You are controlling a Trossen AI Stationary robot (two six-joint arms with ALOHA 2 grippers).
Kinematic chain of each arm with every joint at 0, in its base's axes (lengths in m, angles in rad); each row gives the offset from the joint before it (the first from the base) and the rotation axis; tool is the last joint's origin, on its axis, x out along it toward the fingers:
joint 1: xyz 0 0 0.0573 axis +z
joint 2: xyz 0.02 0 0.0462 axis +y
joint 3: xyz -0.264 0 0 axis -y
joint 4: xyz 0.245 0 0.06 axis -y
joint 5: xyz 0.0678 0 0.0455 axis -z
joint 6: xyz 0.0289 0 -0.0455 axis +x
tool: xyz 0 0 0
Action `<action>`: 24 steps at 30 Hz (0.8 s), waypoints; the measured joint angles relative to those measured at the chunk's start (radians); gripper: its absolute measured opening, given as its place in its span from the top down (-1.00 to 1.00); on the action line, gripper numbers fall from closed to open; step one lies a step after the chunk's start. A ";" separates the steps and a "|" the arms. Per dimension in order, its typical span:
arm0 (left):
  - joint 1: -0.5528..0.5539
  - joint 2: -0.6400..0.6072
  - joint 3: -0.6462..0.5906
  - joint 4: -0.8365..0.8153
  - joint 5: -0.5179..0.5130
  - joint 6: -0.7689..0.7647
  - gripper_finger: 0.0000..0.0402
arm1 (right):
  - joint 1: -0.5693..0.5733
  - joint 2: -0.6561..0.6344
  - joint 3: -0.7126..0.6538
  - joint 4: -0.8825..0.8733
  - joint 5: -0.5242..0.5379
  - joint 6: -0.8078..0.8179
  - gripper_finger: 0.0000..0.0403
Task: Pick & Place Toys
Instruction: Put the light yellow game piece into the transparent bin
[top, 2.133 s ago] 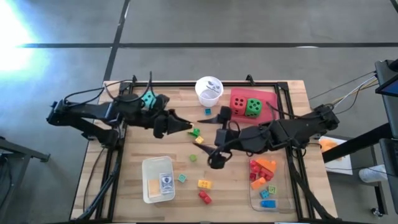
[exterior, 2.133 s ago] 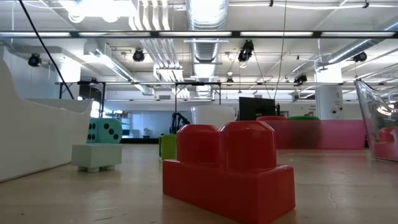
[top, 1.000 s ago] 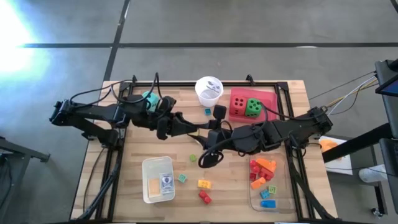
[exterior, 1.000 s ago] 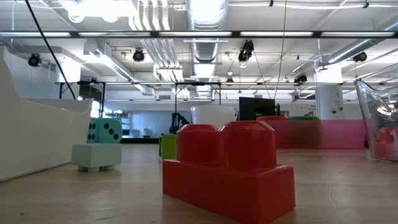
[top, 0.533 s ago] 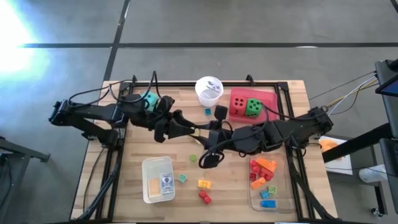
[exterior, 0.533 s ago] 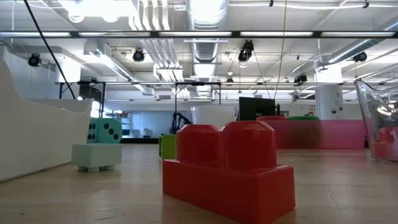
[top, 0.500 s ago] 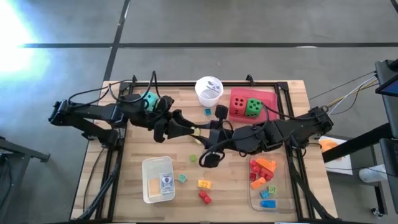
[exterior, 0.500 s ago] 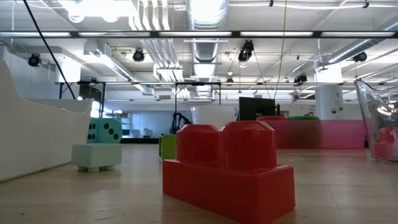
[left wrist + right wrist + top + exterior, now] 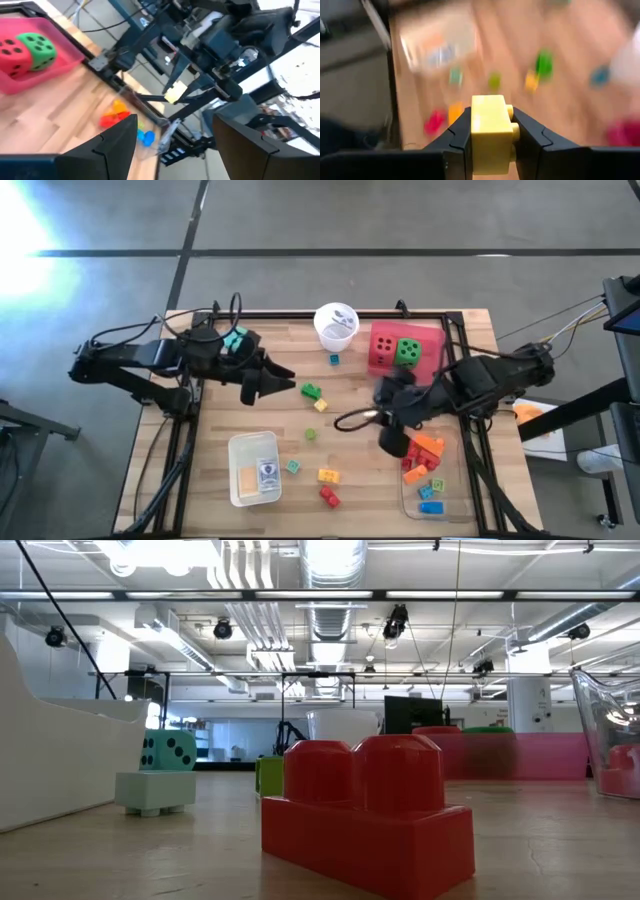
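1. Three large dotted dice: red die (image 9: 384,346), green die (image 9: 407,352), teal die (image 9: 236,340).
2. Three trays: pink plastic tray (image 9: 436,346), clear plastic tray (image 9: 452,492), white tray (image 9: 253,469).
3. One white paper cup (image 9: 335,325).
4. Two small flat cards (image 9: 256,474) inside the white tray.
5. One yellow plastic brick (image 9: 491,132) between dark fingers.

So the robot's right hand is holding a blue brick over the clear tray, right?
Not quite. The brick is yellow, not blue. The right wrist view shows it pinched between the right gripper's fingers. The rest is right: in the high view that gripper hangs by the clear tray.
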 joint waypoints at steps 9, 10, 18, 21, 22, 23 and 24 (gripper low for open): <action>0.004 -0.011 0.000 -0.035 -0.012 0.035 -0.30 | 0.136 -0.016 -0.097 -0.181 -0.117 0.227 0.58; 0.004 -0.011 0.000 -0.034 -0.012 0.039 -0.30 | 0.153 -0.020 -0.120 -0.182 -0.121 0.253 0.58; 0.005 -0.011 0.000 -0.034 -0.023 0.055 -0.30 | 0.278 -0.121 -0.404 -0.098 -0.196 0.519 0.58; 0.006 -0.011 0.000 -0.035 -0.023 0.058 -0.30 | 0.321 -0.186 -0.553 0.094 -0.233 0.603 0.58; 0.006 -0.010 0.000 -0.035 -0.023 0.059 -0.30 | 0.337 -0.208 -0.605 0.175 -0.239 0.625 0.58; 0.008 -0.010 0.000 -0.035 -0.023 0.059 -0.30 | 0.350 -0.229 -0.662 0.265 -0.247 0.642 0.58; 0.008 -0.010 0.000 -0.035 -0.023 0.058 -0.30 | 0.360 -0.247 -0.713 0.357 -0.253 0.657 0.58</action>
